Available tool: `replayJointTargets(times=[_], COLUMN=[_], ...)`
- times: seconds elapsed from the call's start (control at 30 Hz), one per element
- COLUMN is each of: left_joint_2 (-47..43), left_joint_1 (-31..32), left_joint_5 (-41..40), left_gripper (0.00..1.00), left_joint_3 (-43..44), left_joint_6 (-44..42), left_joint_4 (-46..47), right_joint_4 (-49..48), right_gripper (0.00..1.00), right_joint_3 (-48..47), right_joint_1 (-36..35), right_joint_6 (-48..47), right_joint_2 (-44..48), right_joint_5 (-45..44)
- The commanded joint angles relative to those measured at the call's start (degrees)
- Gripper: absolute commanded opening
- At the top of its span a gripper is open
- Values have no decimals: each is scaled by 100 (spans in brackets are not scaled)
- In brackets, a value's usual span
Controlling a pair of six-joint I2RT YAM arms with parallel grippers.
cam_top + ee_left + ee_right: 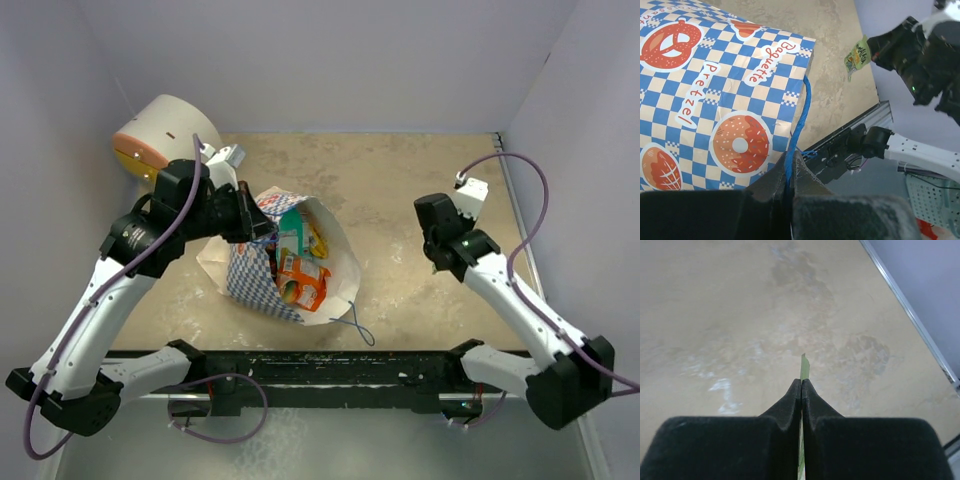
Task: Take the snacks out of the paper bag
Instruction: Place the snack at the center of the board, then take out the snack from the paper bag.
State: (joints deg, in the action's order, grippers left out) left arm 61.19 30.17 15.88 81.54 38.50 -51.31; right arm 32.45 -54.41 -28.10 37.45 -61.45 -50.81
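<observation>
Mottled beige tabletop [405, 199] (pale smudges), plain lilac-grey walls [350, 60], black rail [330, 365] at near edge

Two arms on show, left arm [100, 300] and right arm [515, 300]: smooth white shells between chunky black joints; a purple cable [546, 200] loops off each one; white camera block [472, 190] at the right wrist; right gripper [801, 382] matte black, wedge-shaped; tiny green light [913, 89] glowing.
</observation>
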Motion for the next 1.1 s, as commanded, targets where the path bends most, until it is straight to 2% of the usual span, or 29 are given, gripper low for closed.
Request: replayJointTargets(times=[0.0,0.23,0.37,0.47,0.57,0.7,0.83,1.0,1.07], left_joint_2=[54,338,371,341,426,407,309,401,392], left_joint_1=[6,6,3,6,5,0,5,-2,-2], left_joint_5=[54,-94,-142,-176,-214,-113,-60,-50,-96], left_gripper=[0,0,0,0,0,0,0,0,0], left_joint_3=[103,678,756,593,620,620,465,541,496], left_joint_6=[-745,-1687,-2033,-2144,-2205,-2347,-2316,-2265,-2228], left_joint_4=[143,-347,-437,-296,-339,-383,-232,-220,-181], right_joint_4=[-515,-675,-916,-1103,-672,-752,-1383,-2166,-2699], right_gripper=[0,0,0,0,0,1,20,45,51], right_joint_3=[46,-37,-191,-385,-692,-729,-650,-278,59], right_joint_1=[785,1727,2011,2024,2057,2063,2062,1970,1586], right_joint_6=[-303,-614,-874,-1000,-570,-535,-1220,-1204,-1163], right_joint_2=[-644,-1550,-1967,-2174,-2337,-2161,-1552,-918,-651], right_joint_5=[176,55,17,637,1070,1940,3456,5675,6346])
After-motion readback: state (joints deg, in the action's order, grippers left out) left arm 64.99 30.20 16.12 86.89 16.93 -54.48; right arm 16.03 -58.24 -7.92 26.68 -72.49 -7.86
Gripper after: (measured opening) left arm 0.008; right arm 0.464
